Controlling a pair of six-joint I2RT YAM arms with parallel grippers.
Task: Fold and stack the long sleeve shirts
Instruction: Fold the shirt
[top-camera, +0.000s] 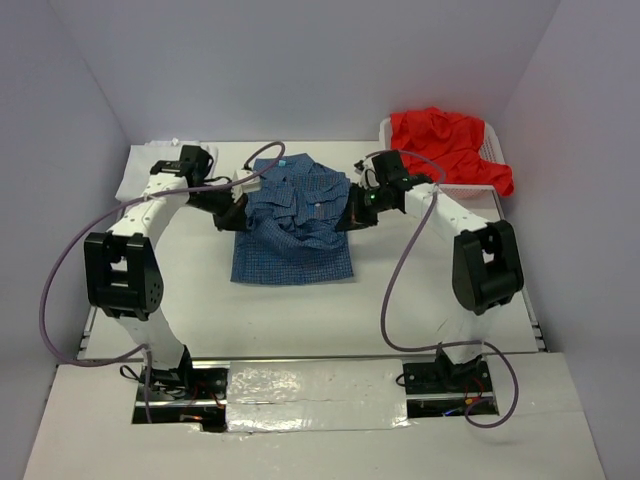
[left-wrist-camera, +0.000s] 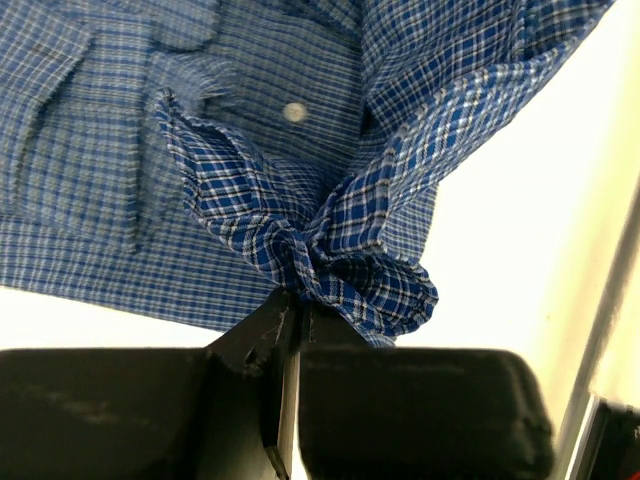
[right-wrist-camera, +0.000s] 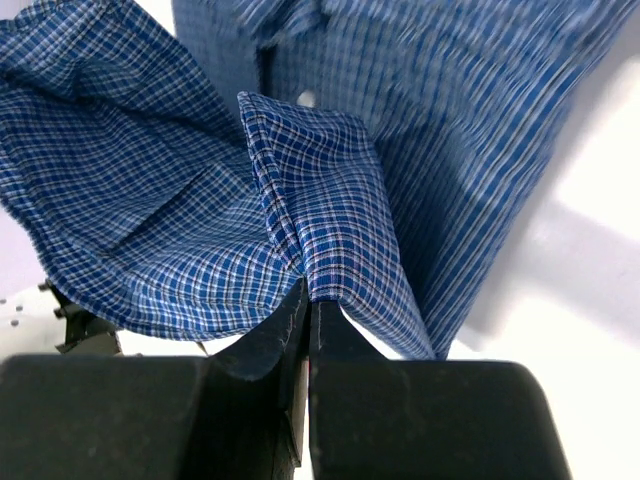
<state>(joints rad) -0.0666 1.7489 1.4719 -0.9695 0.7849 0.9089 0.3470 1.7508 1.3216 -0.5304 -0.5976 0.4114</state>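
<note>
The left gripper (left-wrist-camera: 295, 312) has its jaws pinched tight on a twisted bunch of the blue checked shirt (left-wrist-camera: 120, 150), straight below the white button (left-wrist-camera: 294, 111). Left of the button the cloth lies flat; right of it a fold rises away. Bare white table (left-wrist-camera: 500, 250) shows below and to the right of the button.
</note>
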